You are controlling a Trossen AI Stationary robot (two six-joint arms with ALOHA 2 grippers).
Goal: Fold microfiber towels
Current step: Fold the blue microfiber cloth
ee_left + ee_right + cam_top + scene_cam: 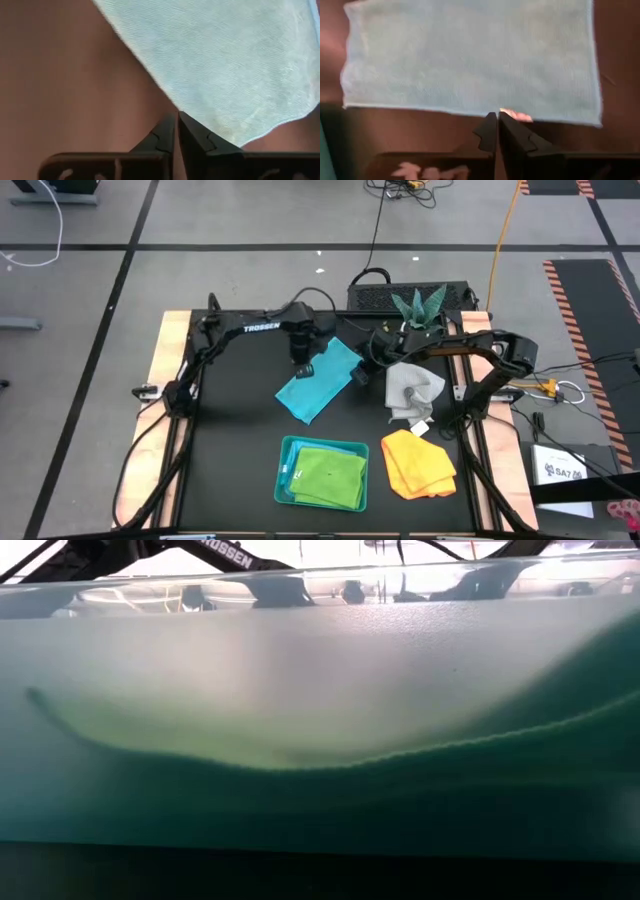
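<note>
Turquoise towel (318,381) flat on the black counter (235,440), just behind the teal tray (286,470) holding the lime green towel (329,476). Left claw (177,116) pressed together at the turquoise towel's left edge; right claw (498,116) pressed together at its right edge, neither visibly pinching cloth.

Turquoise towel (318,381), lime-green towel (330,476), yellow-orange towel (418,463) — teal tray (287,467).

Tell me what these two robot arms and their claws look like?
Both arms are dark, slim, jointed tubes with black cables. The left arm carries white "TROSSEN" lettering. Each claw, left claw and right claw, ends in two flat black pointed fingers.
</note>
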